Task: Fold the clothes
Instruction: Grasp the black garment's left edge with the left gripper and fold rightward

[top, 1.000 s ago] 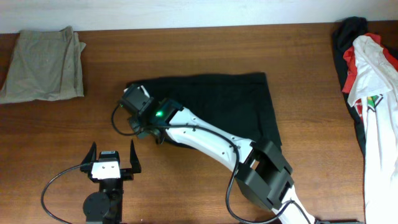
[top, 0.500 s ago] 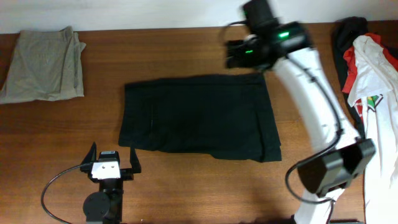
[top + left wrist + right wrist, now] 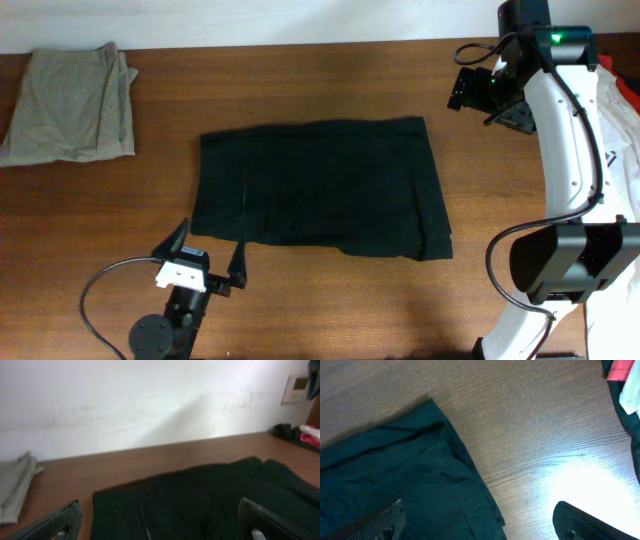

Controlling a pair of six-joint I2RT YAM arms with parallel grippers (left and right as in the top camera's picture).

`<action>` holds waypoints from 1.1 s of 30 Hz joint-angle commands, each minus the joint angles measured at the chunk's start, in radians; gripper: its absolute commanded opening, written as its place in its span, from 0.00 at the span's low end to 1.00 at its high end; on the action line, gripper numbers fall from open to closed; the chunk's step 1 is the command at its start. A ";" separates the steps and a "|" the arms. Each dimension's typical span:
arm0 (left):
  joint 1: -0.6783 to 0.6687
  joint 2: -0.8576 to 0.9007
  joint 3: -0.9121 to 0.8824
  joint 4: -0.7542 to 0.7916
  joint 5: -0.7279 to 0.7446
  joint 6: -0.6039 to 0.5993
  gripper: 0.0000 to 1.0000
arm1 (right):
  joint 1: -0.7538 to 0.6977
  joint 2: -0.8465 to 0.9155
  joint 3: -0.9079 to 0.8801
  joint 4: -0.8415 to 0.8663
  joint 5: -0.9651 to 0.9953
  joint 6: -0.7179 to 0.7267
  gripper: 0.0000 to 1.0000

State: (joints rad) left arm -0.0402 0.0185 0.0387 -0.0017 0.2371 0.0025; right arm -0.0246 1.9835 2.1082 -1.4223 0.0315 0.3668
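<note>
Black garment (image 3: 320, 185) lies flat, edges free; left tool (image 3: 214, 238), right tool (image 3: 479, 525) gape empty.

A black garment (image 3: 200, 502) lies flat on a brown wooden table (image 3: 125, 465), lower centre. Khaki cloth (image 3: 12, 487) lies at the left edge. The left gripper (image 3: 160, 522) has its dark fingertips (image 3: 265, 517) spread wide, one in each bottom corner. A white wall (image 3: 125, 400) fills the top.

Spread garment (image 3: 320, 185) laid flat in middle of table (image 3: 300, 70). Folded garment (image 3: 68, 105) set at far left, toward back edge, well apart from it. Clothes heap (image 3: 622, 170) piled at right edge. Left gripper (image 3: 207, 250) placed at front, just before spread garment's front left corner. Right gripper (image 3: 468, 90) held behind and right of its back right corner, near clothes heap.
</note>
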 commanded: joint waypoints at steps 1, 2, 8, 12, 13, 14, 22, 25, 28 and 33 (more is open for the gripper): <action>0.006 0.153 0.223 -0.071 -0.011 -0.012 0.99 | -0.003 0.003 -0.001 -0.003 -0.005 0.009 0.99; 0.016 0.262 0.319 -0.149 -0.031 0.015 0.99 | -0.003 0.003 -0.001 -0.003 -0.005 0.009 0.99; 0.101 1.205 1.054 -0.684 -0.058 0.130 0.99 | -0.003 0.003 -0.001 -0.003 -0.005 0.009 0.99; 0.101 1.646 1.351 -0.858 -0.058 0.126 0.99 | -0.003 0.003 -0.001 -0.003 -0.005 0.009 0.99; 0.101 1.697 1.352 -0.858 -0.059 0.126 0.99 | -0.003 0.003 -0.001 -0.003 -0.005 0.009 0.99; 0.102 1.754 1.352 -0.851 -0.069 0.126 0.99 | -0.003 0.003 -0.001 -0.003 -0.005 0.009 0.99; 0.179 1.954 1.352 -0.868 -0.074 0.127 0.99 | -0.003 0.003 -0.001 -0.003 -0.005 0.009 0.99; 0.207 2.024 1.352 -0.872 0.053 0.180 0.99 | -0.003 0.003 -0.001 -0.003 -0.005 0.009 0.99; 0.207 2.061 1.351 -0.873 0.093 0.206 0.99 | -0.003 0.003 -0.001 -0.003 -0.005 0.009 0.99; 0.206 2.116 1.350 -0.888 0.193 0.243 0.68 | -0.003 0.003 -0.001 -0.003 -0.005 0.009 0.99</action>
State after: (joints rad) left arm 0.1669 2.0575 1.4029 -0.8757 0.3676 0.2173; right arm -0.0246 1.9862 2.1052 -1.4254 0.0242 0.3672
